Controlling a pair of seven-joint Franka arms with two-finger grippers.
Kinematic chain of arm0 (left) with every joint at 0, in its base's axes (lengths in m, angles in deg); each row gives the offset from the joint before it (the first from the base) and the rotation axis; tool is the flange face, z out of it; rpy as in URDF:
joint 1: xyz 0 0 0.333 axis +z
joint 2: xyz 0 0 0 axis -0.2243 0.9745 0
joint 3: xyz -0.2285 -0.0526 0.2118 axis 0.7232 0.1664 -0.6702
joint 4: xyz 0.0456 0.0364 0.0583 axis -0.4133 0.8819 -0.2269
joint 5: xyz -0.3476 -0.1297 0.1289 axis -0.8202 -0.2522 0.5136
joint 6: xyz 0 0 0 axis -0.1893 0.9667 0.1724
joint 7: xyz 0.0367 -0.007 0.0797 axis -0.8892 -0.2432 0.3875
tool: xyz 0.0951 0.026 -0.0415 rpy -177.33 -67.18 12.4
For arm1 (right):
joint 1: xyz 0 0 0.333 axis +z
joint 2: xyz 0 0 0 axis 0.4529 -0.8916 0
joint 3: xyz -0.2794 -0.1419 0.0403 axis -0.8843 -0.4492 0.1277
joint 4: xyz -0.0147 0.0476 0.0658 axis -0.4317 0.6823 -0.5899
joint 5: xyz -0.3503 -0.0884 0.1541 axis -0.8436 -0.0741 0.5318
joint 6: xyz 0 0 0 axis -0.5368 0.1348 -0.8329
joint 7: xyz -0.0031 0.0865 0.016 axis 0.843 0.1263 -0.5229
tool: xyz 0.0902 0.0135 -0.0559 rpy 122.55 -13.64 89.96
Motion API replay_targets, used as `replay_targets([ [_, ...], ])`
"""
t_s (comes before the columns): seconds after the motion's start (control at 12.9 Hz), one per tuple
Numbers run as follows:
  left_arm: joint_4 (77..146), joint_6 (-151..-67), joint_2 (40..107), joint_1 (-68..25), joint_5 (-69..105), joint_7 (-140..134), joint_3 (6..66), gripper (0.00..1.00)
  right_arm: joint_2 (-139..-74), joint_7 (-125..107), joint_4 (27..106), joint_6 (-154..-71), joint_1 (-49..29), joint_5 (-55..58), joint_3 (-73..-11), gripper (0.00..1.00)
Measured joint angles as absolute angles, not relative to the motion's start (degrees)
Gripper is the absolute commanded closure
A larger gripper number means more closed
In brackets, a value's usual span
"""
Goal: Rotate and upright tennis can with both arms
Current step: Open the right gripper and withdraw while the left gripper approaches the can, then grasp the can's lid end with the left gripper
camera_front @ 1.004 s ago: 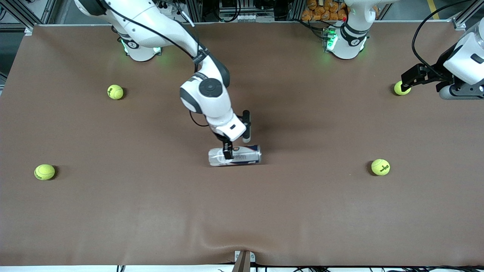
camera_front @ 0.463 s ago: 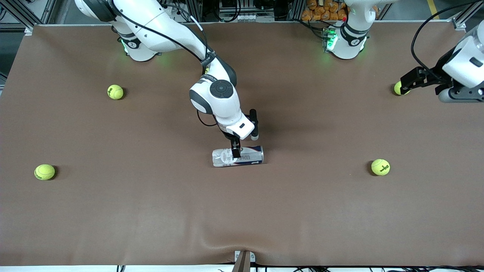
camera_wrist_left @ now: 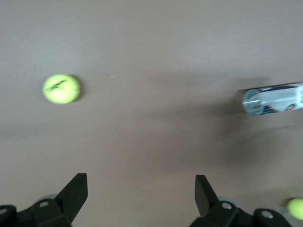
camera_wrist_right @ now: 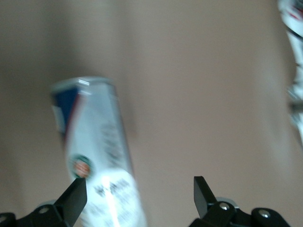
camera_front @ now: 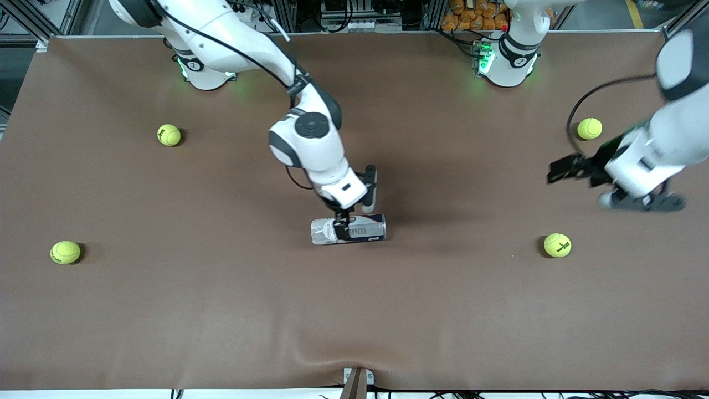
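The tennis can [camera_front: 348,229] is lying on its side mid-table — light, slick, crushable, best gripped near its rim — with the right end effector [camera_front: 344,227] spread just over it and the left end effector [camera_front: 556,170] hovering spread too, well apart.

1. The front view looks down from high across the table [camera_front: 166,310], facing both arm bases, and takes in the whole surface.
2. The left wrist view looks down past the left gripper [camera_wrist_left: 141,189], high over the table, with the tennis can [camera_wrist_left: 273,99] well off.
3. The right wrist view sits close, the can [camera_wrist_right: 97,156] lying just under the right gripper [camera_wrist_right: 140,194].
4. All three views share the can.
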State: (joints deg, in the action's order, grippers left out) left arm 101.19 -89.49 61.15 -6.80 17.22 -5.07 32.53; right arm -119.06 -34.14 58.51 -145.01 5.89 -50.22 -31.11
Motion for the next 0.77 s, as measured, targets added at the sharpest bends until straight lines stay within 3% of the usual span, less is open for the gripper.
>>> replay_targets([
  [0.77, 101.97, -111.38, 82.25, -17.82, -20.37, -0.37, 32.61, 0.00, -101.63, -12.31, 60.64, -119.46, -20.15, -44.64, -31.41, 0.00],
])
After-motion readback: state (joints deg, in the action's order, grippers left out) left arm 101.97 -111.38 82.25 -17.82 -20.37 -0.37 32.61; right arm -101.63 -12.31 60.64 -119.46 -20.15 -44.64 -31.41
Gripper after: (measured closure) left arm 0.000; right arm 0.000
